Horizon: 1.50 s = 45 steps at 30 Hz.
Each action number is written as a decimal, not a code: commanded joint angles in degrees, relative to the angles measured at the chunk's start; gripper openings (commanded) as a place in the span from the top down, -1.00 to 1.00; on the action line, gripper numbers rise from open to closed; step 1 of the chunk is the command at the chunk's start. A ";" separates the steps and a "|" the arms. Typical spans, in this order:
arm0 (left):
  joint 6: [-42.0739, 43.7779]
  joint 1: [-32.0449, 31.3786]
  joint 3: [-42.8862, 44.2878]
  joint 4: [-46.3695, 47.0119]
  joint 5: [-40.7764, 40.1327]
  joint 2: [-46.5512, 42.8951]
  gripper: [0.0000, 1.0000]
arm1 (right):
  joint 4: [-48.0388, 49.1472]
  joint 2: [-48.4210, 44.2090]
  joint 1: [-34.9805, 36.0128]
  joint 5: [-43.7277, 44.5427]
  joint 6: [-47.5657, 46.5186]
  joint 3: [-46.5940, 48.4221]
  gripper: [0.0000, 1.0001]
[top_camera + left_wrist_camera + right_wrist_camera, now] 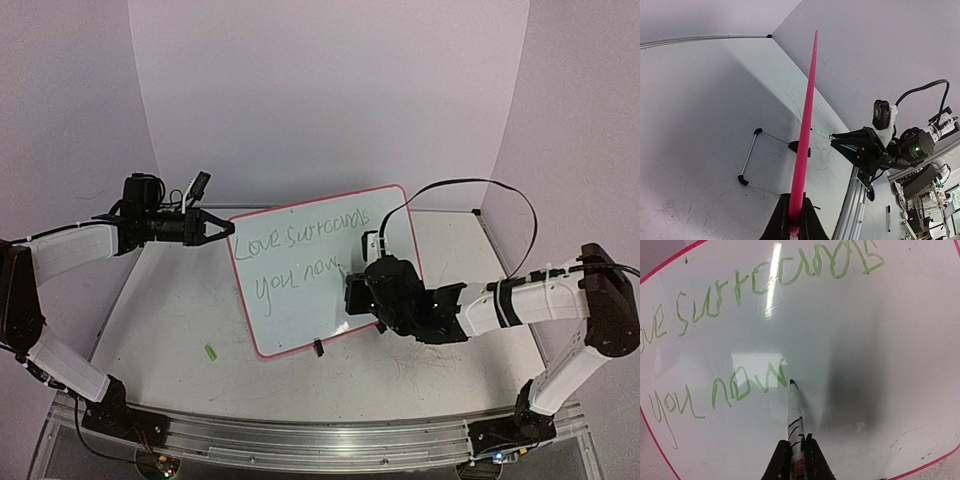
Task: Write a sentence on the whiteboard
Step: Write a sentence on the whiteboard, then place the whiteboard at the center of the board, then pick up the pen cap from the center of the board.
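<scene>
Tip of the white-barrelled marker pen (pixel 795 412) sits at the board's surface just right of the "w" in "now", apparently touching. The pen's long axis runs straight out from your right gripper (pixel 797 452), which is clenched on the barrel. Bare board lies further right along that second line. The large white whiteboard with a thin pink-red rim (pixel 330 305) stands tilted on the table (pixel 180 320) between the two arms, and the green handwritten sentence (pixel 305 242) reads "Love surrounds you now". Your left gripper (pixel 222 229) is clamped on the board's left edge.
</scene>
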 commanded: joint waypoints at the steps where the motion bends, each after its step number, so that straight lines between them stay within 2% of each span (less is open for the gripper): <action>1: -0.32 -0.28 -0.30 -0.27 -1.85 0.07 0.91 | -3.70 -6.28 1.08 1.27 0.33 1.41 1.00; 5: -0.23 -0.28 -0.06 -0.31 -2.23 -0.76 0.83 | -7.09 -13.95 1.30 -0.12 0.60 -0.02 1.00; 7: -0.14 -0.30 -0.04 -0.45 -2.91 -1.49 0.70 | -7.95 -17.39 1.31 -0.59 0.59 -1.52 1.00; 10: -0.07 -0.17 0.68 -1.31 -4.05 -3.26 0.47 | -8.74 -20.80 1.18 -0.06 -0.31 -3.04 1.00; 14: -1.13 0.32 3.59 -4.87 -9.90 -7.09 0.00 | -11.87 -24.56 1.24 0.45 -1.06 -2.60 1.00; 17: -2.96 0.90 6.57 -12.22 -21.98 -10.76 -0.13 | -12.40 -27.62 1.22 0.44 -1.41 -3.60 1.00; 21: -10.97 1.81 4.70 -24.27 -40.89 -17.96 -0.20 | -11.68 -29.89 1.21 -0.12 -1.16 -5.53 1.00; 22: -13.35 1.87 3.15 -27.25 -43.22 -19.56 -0.20 | -10.91 -30.34 1.22 -0.69 -1.15 -6.23 1.00; 24: -17.09 1.88 -1.07 -30.86 -42.70 -22.78 -0.16 | -9.23 -30.98 1.19 -2.24 -1.23 -7.86 1.00; 28: -26.66 0.66 -10.65 -34.00 -39.59 -28.43 0.23 | -4.79 -30.99 1.20 -5.97 -2.02 -10.22 1.00; 30: -31.53 -1.61 -16.12 -34.36 -41.08 -31.14 0.27 | -3.09 -30.48 1.22 -7.76 -2.56 -10.60 1.00; 34: -39.76 -10.04 -21.92 -34.70 -47.06 -33.72 0.21 | -0.02 -29.57 1.31 -11.22 -2.81 -11.46 1.00; 37: -45.22 -17.67 -22.86 -34.89 -52.63 -31.67 0.13 | 1.40 -29.10 1.30 -12.25 -2.62 -12.32 1.00; 39: -48.08 -21.44 -22.75 -34.81 -55.39 -27.28 0.10 | 2.10 -28.87 1.29 -12.96 -2.40 -12.80 1.00; 42: -50.99 -23.32 -22.88 -34.76 -55.95 -21.64 0.19 | 2.60 -28.96 1.31 -13.46 -2.05 -13.41 1.00; 45: -53.16 -23.35 -22.06 -34.58 -58.86 -20.21 0.22 | 3.07 -29.62 1.31 -13.25 -1.95 -14.42 1.00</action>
